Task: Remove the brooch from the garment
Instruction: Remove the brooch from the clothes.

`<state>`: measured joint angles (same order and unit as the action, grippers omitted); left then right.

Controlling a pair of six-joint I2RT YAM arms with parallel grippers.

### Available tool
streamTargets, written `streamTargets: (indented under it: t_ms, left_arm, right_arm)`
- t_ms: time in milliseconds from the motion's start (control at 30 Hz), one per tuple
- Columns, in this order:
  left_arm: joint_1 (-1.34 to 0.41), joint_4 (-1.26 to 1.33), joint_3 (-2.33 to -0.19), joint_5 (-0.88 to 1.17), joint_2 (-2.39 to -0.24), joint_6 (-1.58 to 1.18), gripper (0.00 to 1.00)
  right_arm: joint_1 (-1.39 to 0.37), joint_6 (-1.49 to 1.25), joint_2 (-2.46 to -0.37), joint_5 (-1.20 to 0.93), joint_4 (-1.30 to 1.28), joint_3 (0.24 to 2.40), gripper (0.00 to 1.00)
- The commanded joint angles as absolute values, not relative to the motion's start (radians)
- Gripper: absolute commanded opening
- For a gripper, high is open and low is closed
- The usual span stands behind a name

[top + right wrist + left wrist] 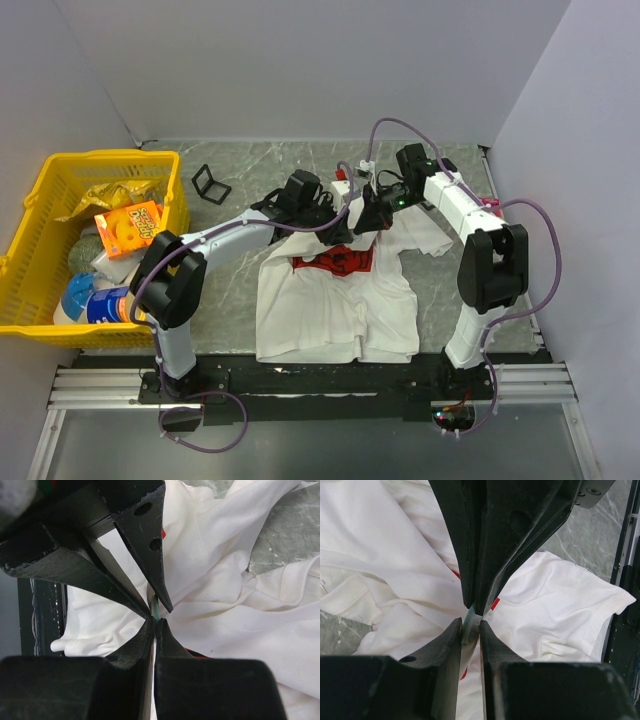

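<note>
the two arms meet tip to tip over the upper part of the garment (pixel 560 605), a white t-shirt spread on the grey table (pixel 250 160). the left tool (pixel 469 627) is nearly closed, with only a thin gap between its fingers, and that gap is filled by a thin pale green sliver, the brooch (pixel 470 620). the right tool (pixel 154 625) comes at it from the opposite side, pinched shut on the other end of the same sliver, so the two sets of fingertips almost touch. white cloth bunches in folds right under both tools. slivers of the red print (pixel 335 262) show just past the fingertips, on the side toward the arm bases. i cannot tell whether the brooch is fixed in the cloth or free of it.

the hem lies well away from the tools at the table's near edge, by the bases. one sleeve spreads out beside the right tool toward the table's right edge. beyond both tools is bare table up to the back wall. a small black frame (pixel 210 183) stands off the left tool's outer side, and farther that way, well apart, is a yellow basket (pixel 100 157) of packets.
</note>
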<state>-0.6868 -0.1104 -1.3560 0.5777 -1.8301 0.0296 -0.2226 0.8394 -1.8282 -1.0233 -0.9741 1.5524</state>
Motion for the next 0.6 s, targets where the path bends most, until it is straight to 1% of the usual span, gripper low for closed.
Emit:
streamTargets:
  t_ms: [0,233,567]
  left_arm:
    - [-0.696,-0.077,-1.367,0.565,-1.829,0.018,0.17]
    - [-0.696,-0.081,-1.382,0.568,-1.839,0.006,0.17]
    - [-0.695,-0.080,-1.381,0.560,-1.835,0.006,0.20]
  right_arm:
    - [-0.227,0.839,-1.842,-1.074,-0.999,1.605,0.00]
    - [-0.230,0.845,-1.847,-1.074,-1.006,1.605,0.00]
    - [-0.244,0.867,-1.848,-1.029,-1.011,1.595,0.00]
